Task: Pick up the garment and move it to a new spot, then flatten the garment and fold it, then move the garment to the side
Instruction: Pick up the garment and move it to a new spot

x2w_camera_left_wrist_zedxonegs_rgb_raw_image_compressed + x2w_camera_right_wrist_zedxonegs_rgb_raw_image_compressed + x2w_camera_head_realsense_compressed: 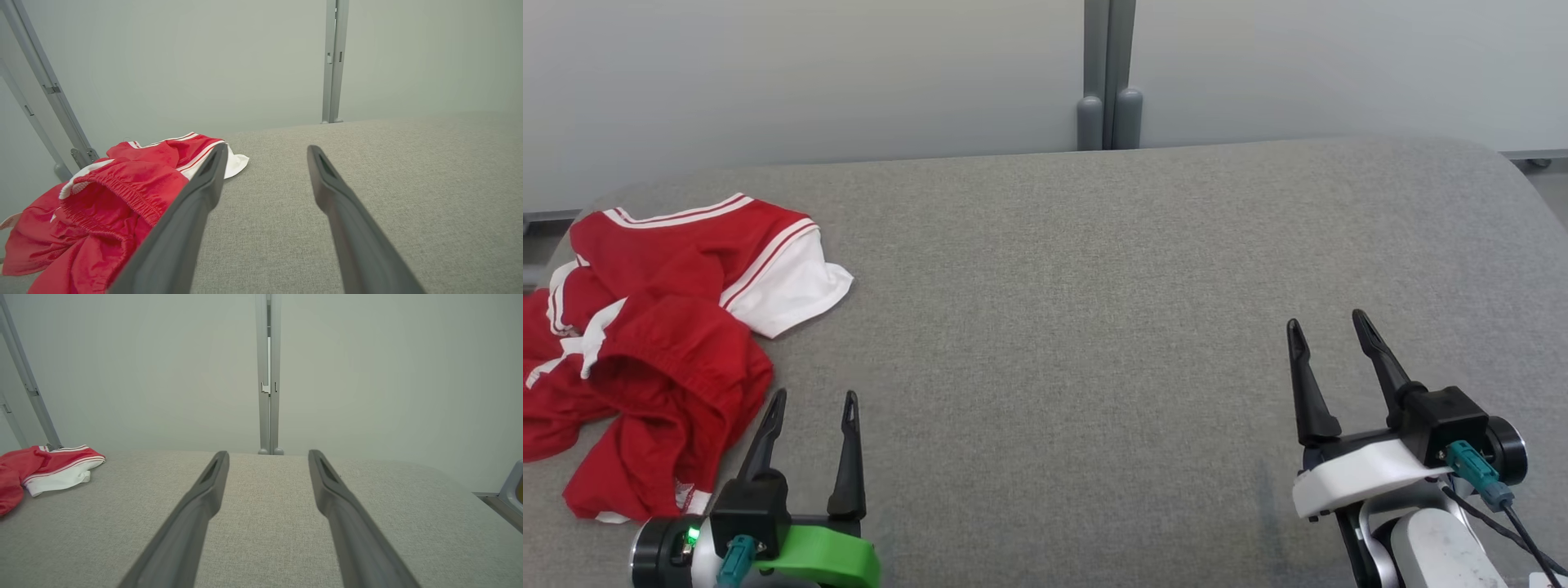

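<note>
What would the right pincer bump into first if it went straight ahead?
Probably nothing nearby: the right pincer points over bare grey cushion toward the grey post at the back.

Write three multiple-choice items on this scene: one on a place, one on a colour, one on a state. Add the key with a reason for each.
1. In the head view, where does the garment lie on the grey surface?
A. far right
B. left side
C. centre

2. What colours is the garment?
A. red and white
B. blue and yellow
C. all black

3. How do the left gripper and right gripper stand?
A. both shut on cloth
B. one shut, one open
C. both open, empty

Key:
1 B, it lies bunched at the left edge, near the left gripper.
2 A, red cloth with white stripes and a white panel.
3 C, each pair of fingers is spread, with nothing gripped between them.
</note>
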